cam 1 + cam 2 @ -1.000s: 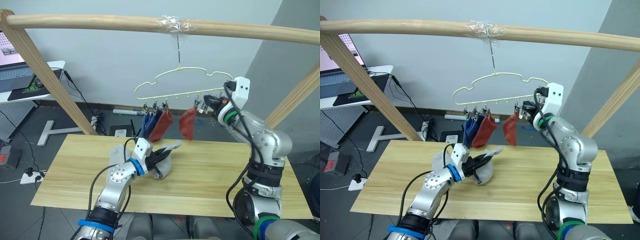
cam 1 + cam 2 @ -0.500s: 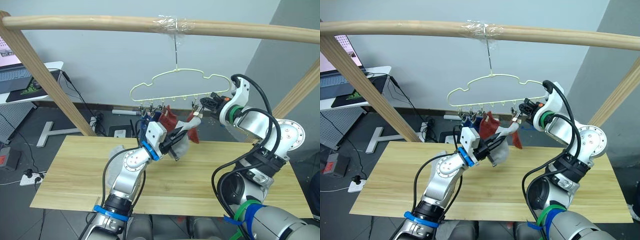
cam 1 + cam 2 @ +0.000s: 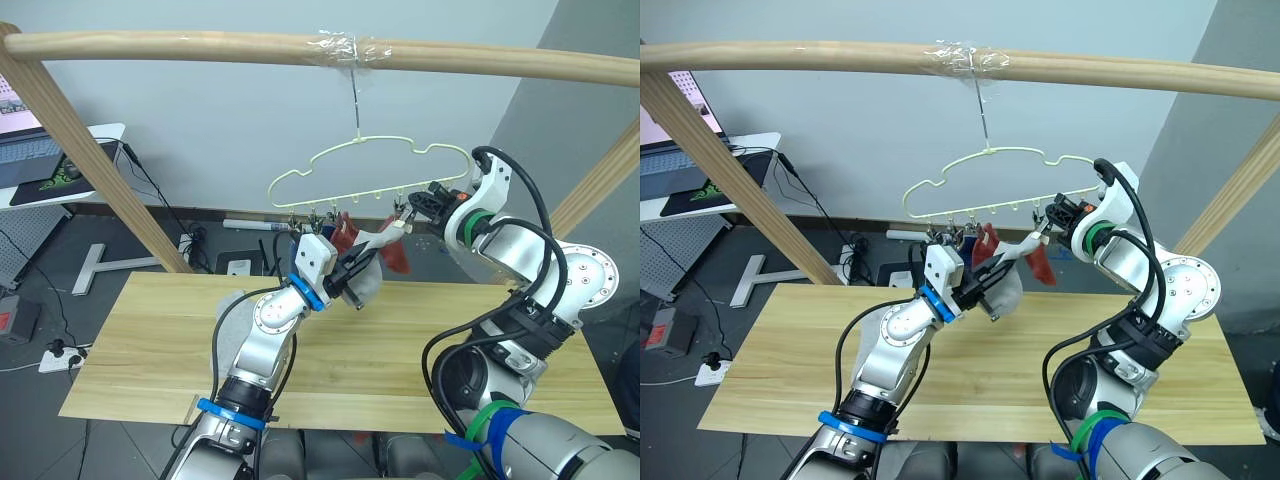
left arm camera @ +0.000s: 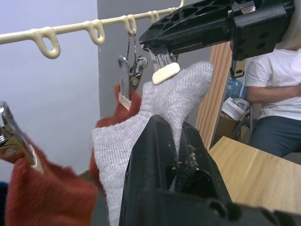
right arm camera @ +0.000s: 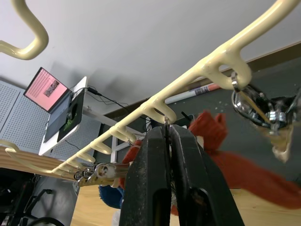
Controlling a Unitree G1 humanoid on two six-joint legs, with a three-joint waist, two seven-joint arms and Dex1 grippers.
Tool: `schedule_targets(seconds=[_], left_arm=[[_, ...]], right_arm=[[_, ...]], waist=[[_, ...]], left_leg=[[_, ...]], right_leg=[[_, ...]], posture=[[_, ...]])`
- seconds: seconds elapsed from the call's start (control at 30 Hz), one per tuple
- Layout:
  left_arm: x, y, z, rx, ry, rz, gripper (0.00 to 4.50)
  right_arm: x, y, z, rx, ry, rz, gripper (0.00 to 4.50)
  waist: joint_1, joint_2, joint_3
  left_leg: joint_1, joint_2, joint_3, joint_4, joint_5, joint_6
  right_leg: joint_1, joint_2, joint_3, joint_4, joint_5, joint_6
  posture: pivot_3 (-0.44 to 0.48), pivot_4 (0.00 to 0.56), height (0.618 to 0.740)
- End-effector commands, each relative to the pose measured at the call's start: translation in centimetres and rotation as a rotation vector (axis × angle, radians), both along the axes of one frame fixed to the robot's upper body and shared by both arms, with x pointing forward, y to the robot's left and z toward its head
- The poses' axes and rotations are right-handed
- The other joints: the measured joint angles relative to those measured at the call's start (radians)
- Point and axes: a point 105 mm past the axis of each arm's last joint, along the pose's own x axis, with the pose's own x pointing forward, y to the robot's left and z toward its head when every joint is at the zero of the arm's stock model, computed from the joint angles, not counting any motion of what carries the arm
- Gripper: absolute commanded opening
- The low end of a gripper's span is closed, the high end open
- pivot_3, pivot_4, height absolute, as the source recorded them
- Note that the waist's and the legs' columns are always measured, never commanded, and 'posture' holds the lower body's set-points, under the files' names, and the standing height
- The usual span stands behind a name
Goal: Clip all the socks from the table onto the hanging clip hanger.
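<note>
My left gripper [image 3: 351, 272] is shut on a light grey sock [image 3: 366, 277] and holds it up under the pale yellow clip hanger [image 3: 372, 191]. In the left wrist view the grey sock [image 4: 164, 101] has its top edge at a clip [image 4: 165, 73]. My right gripper [image 3: 411, 217] is shut on that clip, as the right wrist view [image 5: 167, 134] confirms. Red socks [image 3: 400, 258] hang clipped beside it, with a blue sock [image 5: 111, 197] further along. Another grey sock [image 3: 232, 306] lies on the table [image 3: 420, 345].
The hanger's hook hangs from a thick wooden pole [image 3: 200, 45] held by slanted wooden posts [image 3: 95, 150] at both sides. A desk with a laptop [image 3: 30, 150] stands far left. A seated person [image 4: 277, 94] is beyond the table.
My left gripper lifted the grey sock off the table up to the hanger. My right gripper stayed at the clip near the hanger's right end, and the hanger swayed slightly.
</note>
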Motion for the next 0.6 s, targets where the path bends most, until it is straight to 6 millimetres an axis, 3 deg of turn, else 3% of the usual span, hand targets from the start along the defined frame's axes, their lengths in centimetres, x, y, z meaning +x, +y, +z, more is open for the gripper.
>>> schedule_targets(seconds=[0.03, 0.17, 0.37, 0.6], left_arm=[[-0.65, -0.63, 1.48, -0.029, -0.055, -0.028, 0.0], [-0.65, -0.85, 1.73, -0.033, -0.057, -0.033, 0.0], [-0.66, -0.95, 1.8, -0.034, -0.058, -0.038, 0.0], [-0.73, -0.82, 1.75, -0.032, -0.056, -0.041, 0.0]], right_arm=[[-0.36, 1.39, 0.69, 0.058, -0.025, 0.038, 0.82], [-0.35, 1.5, 0.92, 0.078, -0.03, 0.045, 2.4], [-0.36, 1.36, 0.99, 0.084, -0.032, 0.048, 4.32], [-0.23, 0.92, 1.17, 0.065, -0.041, 0.051, 4.42]], waist=[[-0.001, 0.0, 0.0], [-0.003, 0.0, 0.0], [-0.004, 0.0, 0.0], [-0.005, 0.0, 0.0]], left_leg=[[0.0, 0.0, 0.0, 0.0, 0.0, 0.0], [0.0, 0.0, 0.0, 0.0, 0.0, 0.0], [0.0, 0.0, 0.0, 0.0, 0.0, 0.0], [0.0, 0.0, 0.0, 0.0, 0.0, 0.0]], right_leg=[[0.0, 0.0, 0.0, 0.0, 0.0, 0.0], [0.0, 0.0, 0.0, 0.0, 0.0, 0.0], [0.0, 0.0, 0.0, 0.0, 0.0, 0.0], [0.0, 0.0, 0.0, 0.0, 0.0, 0.0]], posture=[[0.073, 0.123, 0.74], [0.072, 0.125, 0.74], [0.072, 0.125, 0.74], [0.07, 0.126, 0.74]])
